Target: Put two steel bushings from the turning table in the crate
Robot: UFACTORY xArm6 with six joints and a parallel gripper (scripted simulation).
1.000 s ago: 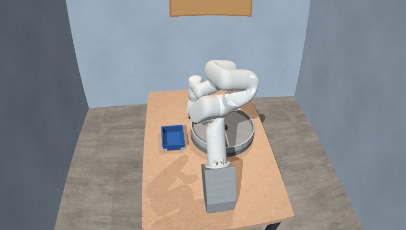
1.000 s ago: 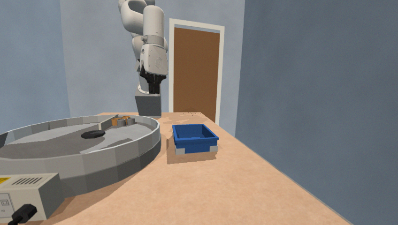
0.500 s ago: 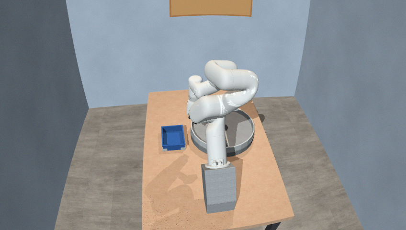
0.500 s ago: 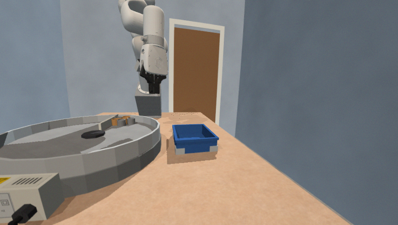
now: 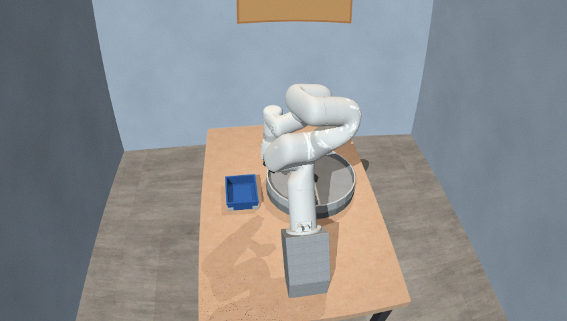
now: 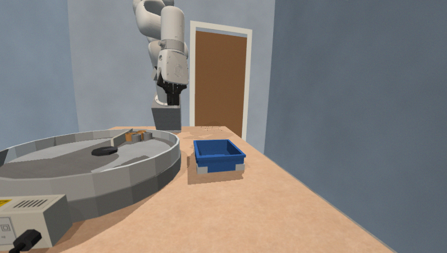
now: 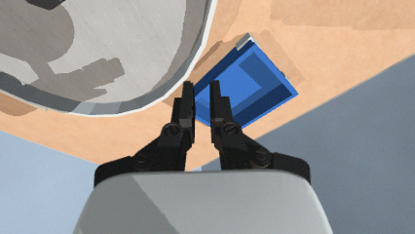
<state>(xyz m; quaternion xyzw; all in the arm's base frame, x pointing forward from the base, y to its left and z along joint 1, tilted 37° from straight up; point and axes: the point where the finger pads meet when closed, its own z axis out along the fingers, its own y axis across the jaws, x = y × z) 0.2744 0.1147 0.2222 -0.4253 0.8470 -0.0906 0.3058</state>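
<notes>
My gripper [image 6: 173,103] [image 7: 202,95] is nearly closed with a narrow, empty gap between its fingers. It hangs high, with the blue crate and the turning table's rim below it in the wrist view. Two grey steel bushings [image 6: 136,138] [image 6: 147,136] stand on the turning table [image 5: 339,180] [image 6: 125,184] [image 7: 146,49], close beside orange bushings [image 6: 128,136] [image 6: 142,133]. The arm hides them in the top view, and the wrist view shows none. The blue crate [image 5: 241,191] [image 6: 219,164] [image 7: 241,83] shows no bushing inside.
A pale upright bar [image 6: 120,137] stands on the turning table beside the bushings, near a black hub [image 6: 104,151]. The table has a raised rim. A beige box [image 6: 55,208] with a black plug is beside it. The arm's grey pedestal [image 5: 306,262] stands at the front.
</notes>
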